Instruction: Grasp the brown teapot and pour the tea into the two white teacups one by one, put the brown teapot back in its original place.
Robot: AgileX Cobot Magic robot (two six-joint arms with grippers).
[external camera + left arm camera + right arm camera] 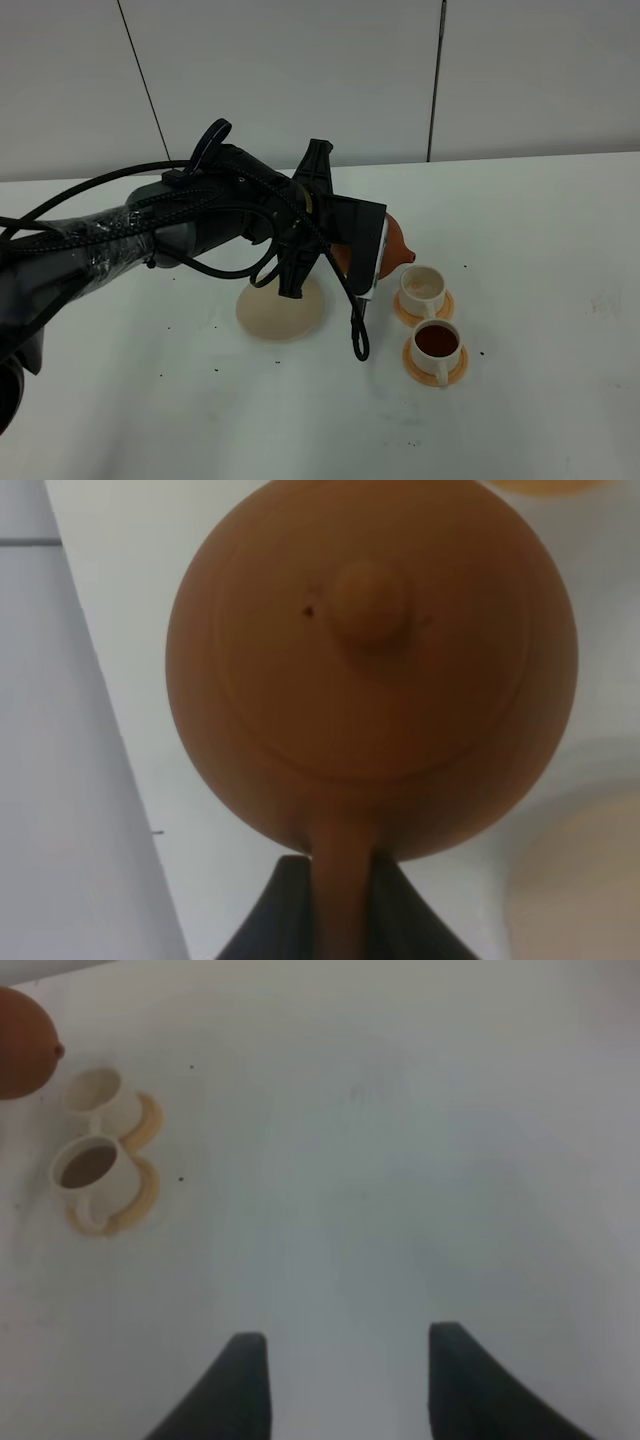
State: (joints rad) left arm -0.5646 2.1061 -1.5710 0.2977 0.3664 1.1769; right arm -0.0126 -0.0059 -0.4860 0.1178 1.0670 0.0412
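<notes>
The left gripper (338,920), jaws clamped on the stubby handle (340,875), held the brown teapot (396,243) tilted above the bench (540,220). Its spout was beside the farther teacup (423,286), which looked unfilled. The nearer teacup (437,361) held tea (436,341). The second pour seemed in hand: tip further, then return to the cream disc (275,315). The right gripper (345,1380) hung with jaws wide, well apart.

The teapot (398,244) is reddish-brown, teacups (423,290) off-white, saucers (456,374) orange, disc (278,316) cream.

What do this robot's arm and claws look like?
The left arm is black, partly wrapped in shiny film, with loose black cables looping off it. The left claw and right claw each have two dark, flat fingers.
</notes>
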